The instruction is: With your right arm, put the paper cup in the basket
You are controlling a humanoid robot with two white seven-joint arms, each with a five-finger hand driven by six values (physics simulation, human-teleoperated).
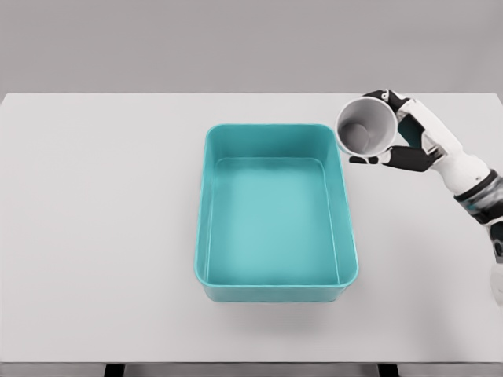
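Fingers of the right hand (pixel 401 133) wrap a white paper cup (pixel 366 126) (tipped, mouth showing) beside the teal basket (pixel 206 236).

I'm looking at a bare simulated test bench here: plain white table (pixel 94 236), flat grey backdrop behind it, rendered surfaces with no clutter, just a teal basket (pixel 275 292) on top

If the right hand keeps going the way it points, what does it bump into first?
Probably the basket: the right hand holds the cup pointing left toward its far right corner, though it may be high enough to pass over.
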